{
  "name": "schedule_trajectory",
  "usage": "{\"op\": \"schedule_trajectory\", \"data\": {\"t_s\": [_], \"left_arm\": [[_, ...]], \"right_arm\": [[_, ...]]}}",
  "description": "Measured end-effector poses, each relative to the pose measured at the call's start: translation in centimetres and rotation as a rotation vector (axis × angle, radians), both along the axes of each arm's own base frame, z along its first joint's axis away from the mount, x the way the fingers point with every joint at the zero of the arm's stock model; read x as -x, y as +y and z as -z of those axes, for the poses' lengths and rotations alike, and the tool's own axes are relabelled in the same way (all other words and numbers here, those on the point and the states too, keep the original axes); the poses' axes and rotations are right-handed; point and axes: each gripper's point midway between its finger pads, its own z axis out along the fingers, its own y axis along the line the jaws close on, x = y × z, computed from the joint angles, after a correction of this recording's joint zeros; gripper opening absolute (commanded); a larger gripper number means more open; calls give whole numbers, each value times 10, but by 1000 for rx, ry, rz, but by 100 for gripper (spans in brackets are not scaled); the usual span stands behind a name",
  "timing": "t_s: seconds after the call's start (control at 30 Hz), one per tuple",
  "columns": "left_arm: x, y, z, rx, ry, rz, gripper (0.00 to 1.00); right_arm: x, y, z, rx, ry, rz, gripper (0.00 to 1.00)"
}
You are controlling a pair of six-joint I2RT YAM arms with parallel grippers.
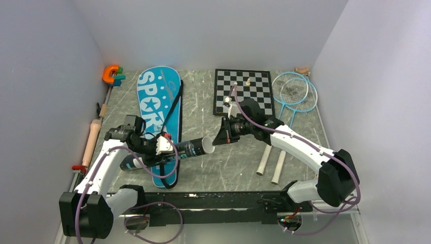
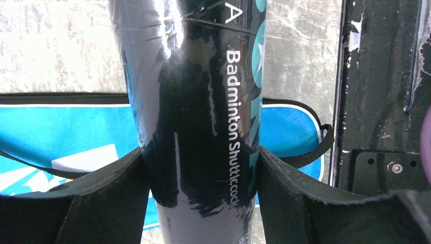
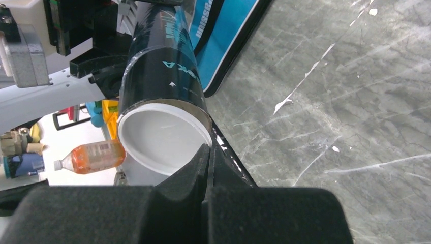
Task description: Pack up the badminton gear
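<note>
The left arm (image 1: 99, 170) rises from its base at the near-left corner and angles forward, wrist turned inward. The left gripper (image 2: 203, 190) is clamped across the black tube (image 1: 189, 149), one padded finger pressed to each side of it and the jaws spread only as wide as its barrel. The right arm (image 1: 300, 145) stretches from its base at the near right, forearm running leftward and low. The right gripper (image 3: 209, 165) has its fingers (image 3: 188, 175) pressed flat together, tips at the tube's open end, perhaps just touching the rim.
</note>
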Motion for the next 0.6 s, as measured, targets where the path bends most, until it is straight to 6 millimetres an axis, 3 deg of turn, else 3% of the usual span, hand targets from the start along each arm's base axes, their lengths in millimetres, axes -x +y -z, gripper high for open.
{"op": "schedule_trajectory", "data": {"t_s": [0.2, 0.6], "left_arm": [[0, 0, 0, 0, 0, 0, 0], [-2, -1, -3, 1, -9, 2, 0]], "right_arm": [[7, -5, 9, 13, 18, 0, 0], [11, -2, 1, -9, -3, -14, 0]]}}
